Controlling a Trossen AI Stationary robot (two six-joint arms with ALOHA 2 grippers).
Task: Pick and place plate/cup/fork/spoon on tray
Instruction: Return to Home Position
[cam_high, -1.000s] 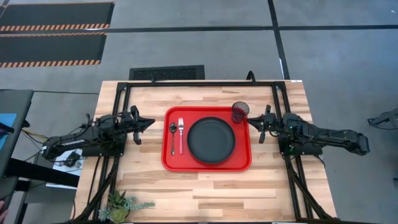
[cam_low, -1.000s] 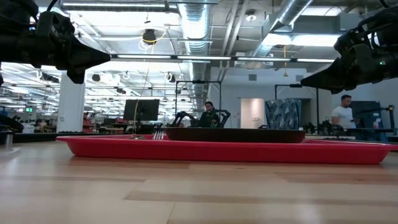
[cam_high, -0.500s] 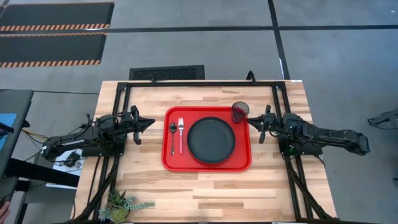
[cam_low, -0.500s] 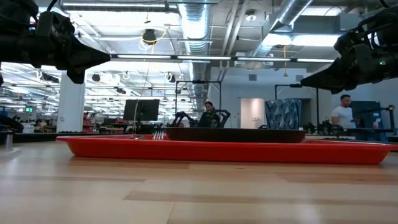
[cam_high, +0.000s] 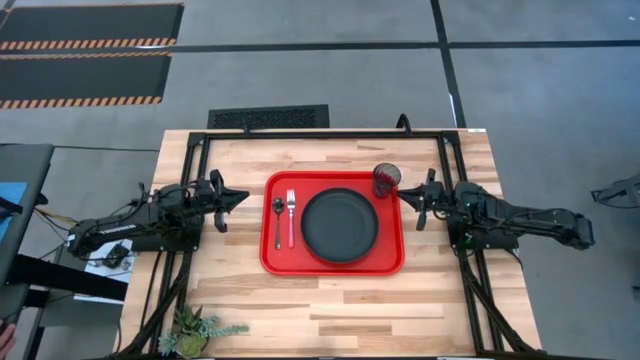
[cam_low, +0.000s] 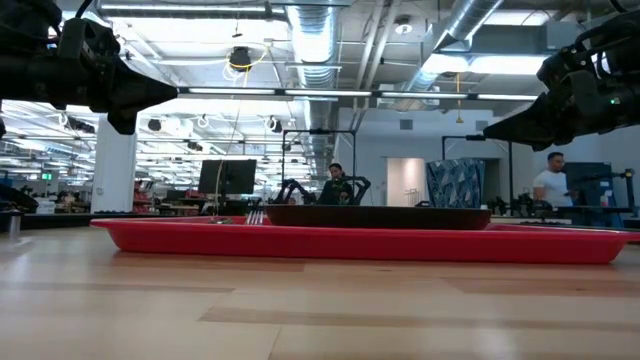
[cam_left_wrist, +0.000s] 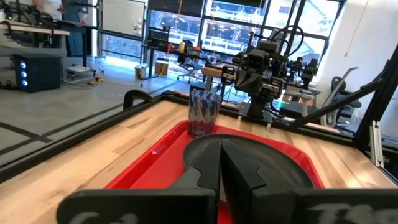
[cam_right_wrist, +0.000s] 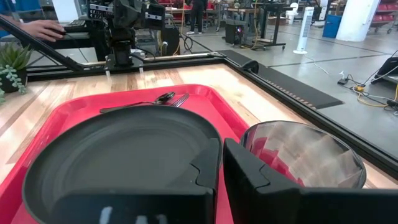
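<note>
Wooden table (cam_high: 330, 310) beneath red tray (cam_high: 272, 260)

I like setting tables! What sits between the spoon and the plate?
The fork lies between the spoon and the plate, on the red tray; the high view shows it best.

A small green leafy potted plant (cam_high: 200, 330) sits on a left corner of the pale wooden plank tabletop (cam_high: 330, 300). Past the opposite long edge, a black slotted grate (cam_high: 268, 117) lies on the grey floor (cam_high: 540, 60), near black mats with orange-striped edges (cam_high: 90, 50).
</note>
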